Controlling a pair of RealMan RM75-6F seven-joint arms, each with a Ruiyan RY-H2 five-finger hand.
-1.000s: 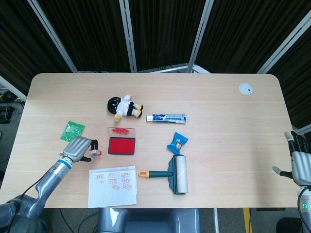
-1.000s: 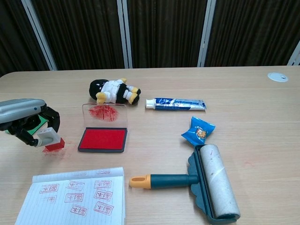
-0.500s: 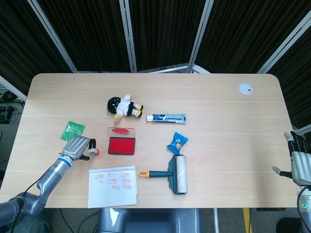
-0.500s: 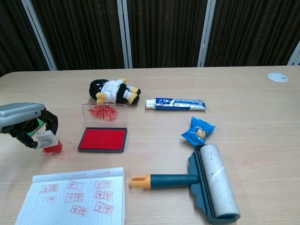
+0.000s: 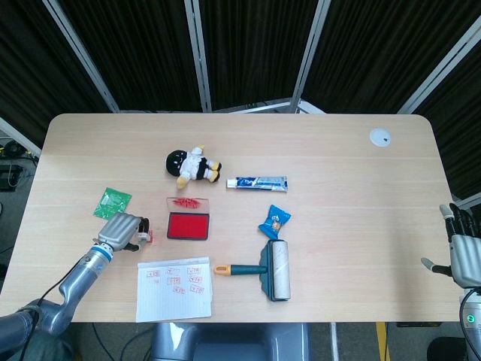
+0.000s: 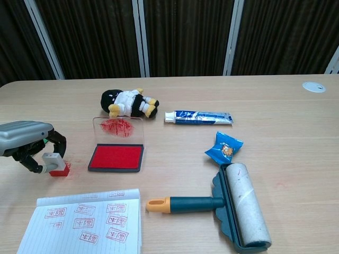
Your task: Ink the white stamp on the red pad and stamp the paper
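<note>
Stamp [image 6: 54, 164] upright, red face on table, gripped by left hand [image 6: 29, 144].

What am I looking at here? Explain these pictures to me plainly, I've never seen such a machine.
It is a two-armed robot with humanlike hands at a table. One picture looks down from its head, the other forward from its chest. Its left hand holds a white stamp with a red base on the table beside the open red ink pad. Its right hand holds nothing. Also there: stamped paper, a lint roller, toothpaste, a plush doll, a blue snack packet and a green packet.
</note>
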